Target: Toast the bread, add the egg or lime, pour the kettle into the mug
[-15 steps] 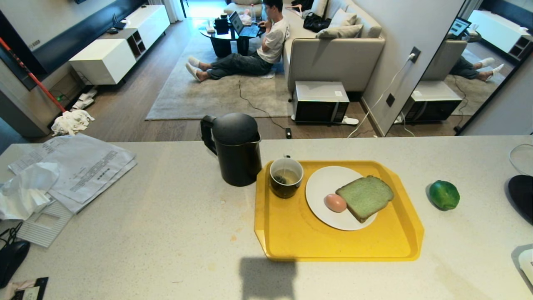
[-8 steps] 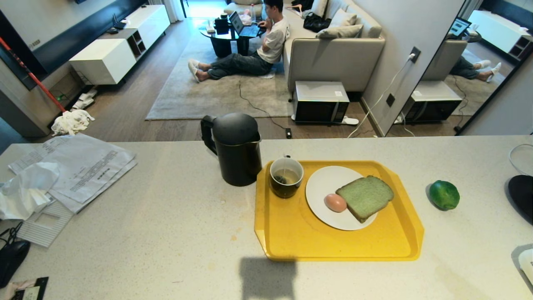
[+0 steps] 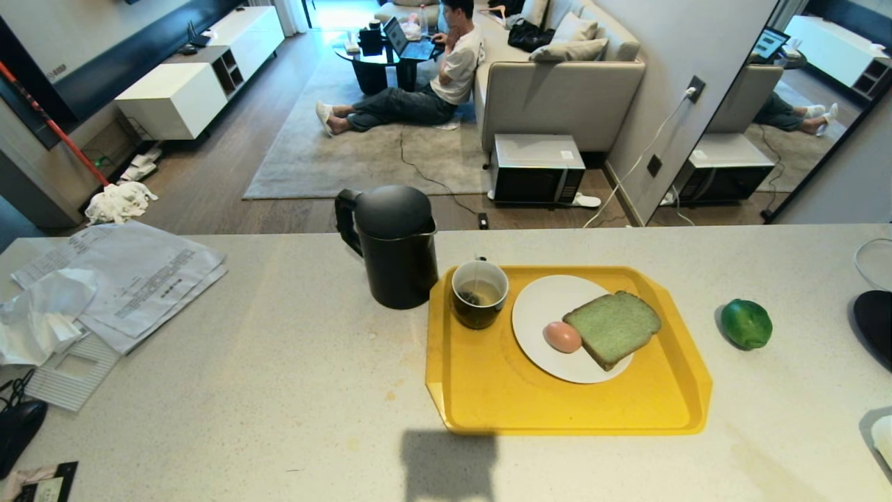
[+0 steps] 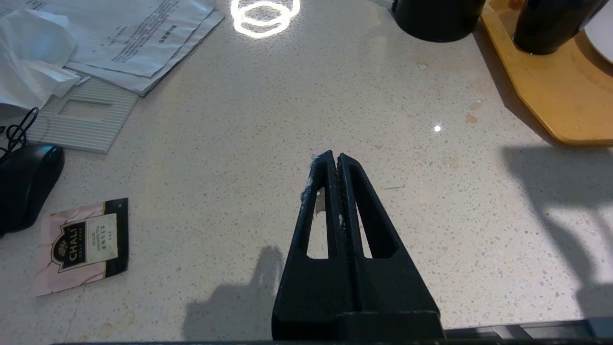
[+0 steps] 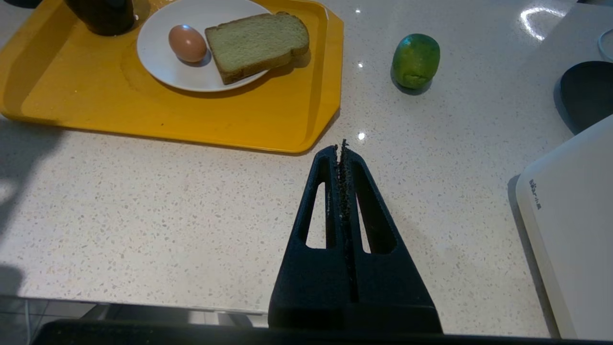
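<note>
A pale speckled stone counter (image 3: 279,390) fills the near part of the head view, and past its far edge lies a living room with a wood floor, a grey rug (image 3: 362,157), a beige sofa (image 3: 564,84) and a low white cabinet (image 3: 174,97); a person (image 3: 425,84) sits on the rug by a dark coffee table with a laptop, and a microwave (image 3: 538,169) stands on the floor at the sofa's end. On the counter a yellow tray (image 3: 502,397) holds the mug (image 3: 479,294) at its far left corner and a white plate (image 3: 543,300), on which the egg (image 3: 562,337) lies touching the near left side of the bread (image 3: 612,329). The kettle (image 3: 391,245) stands just beside the tray's far left corner, close to the mug. The lime (image 3: 746,323) sits alone on the counter to the right of the tray. To the left lie loose papers (image 3: 139,279) and a crumpled white bag, with a tea sachet (image 4: 84,244) and a black mouse (image 4: 26,184) nearer the robot. The left gripper (image 4: 334,160) hangs over bare counter, fingers pressed together and holding nothing; the right gripper (image 5: 341,149) does likewise just off the tray's near right corner, with a white appliance (image 5: 574,211) at its side.
</note>
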Tool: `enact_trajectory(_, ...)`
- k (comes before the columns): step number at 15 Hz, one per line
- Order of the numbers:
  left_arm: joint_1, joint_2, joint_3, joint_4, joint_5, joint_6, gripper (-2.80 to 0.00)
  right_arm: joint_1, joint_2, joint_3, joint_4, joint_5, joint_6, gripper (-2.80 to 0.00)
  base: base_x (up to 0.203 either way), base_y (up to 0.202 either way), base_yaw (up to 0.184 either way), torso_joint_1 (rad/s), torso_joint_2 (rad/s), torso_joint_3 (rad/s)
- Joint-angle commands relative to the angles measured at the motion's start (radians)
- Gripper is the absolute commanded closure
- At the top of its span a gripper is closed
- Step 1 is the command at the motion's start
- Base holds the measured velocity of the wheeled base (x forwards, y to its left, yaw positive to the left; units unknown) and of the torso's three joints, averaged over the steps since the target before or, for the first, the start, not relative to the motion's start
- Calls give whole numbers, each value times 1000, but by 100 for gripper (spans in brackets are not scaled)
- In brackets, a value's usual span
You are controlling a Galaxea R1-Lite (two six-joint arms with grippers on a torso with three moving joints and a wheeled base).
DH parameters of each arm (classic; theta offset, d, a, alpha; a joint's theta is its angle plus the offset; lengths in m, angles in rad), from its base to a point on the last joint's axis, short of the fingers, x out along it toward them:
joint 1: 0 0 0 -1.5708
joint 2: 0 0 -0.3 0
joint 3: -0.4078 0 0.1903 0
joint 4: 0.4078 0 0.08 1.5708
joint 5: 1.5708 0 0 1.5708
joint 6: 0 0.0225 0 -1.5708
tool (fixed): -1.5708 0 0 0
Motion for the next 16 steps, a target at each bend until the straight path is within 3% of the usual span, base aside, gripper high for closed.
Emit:
enact_trajectory(1,0,2,1,0,0,0,0,0,2,2,-1,0,-1,0,0,0,0,-55,115,60)
enact_trajectory(16,0,2,1,0,1,-1,0,0,2,2,-1,0,-2,0,0,0,0,-22,48,21)
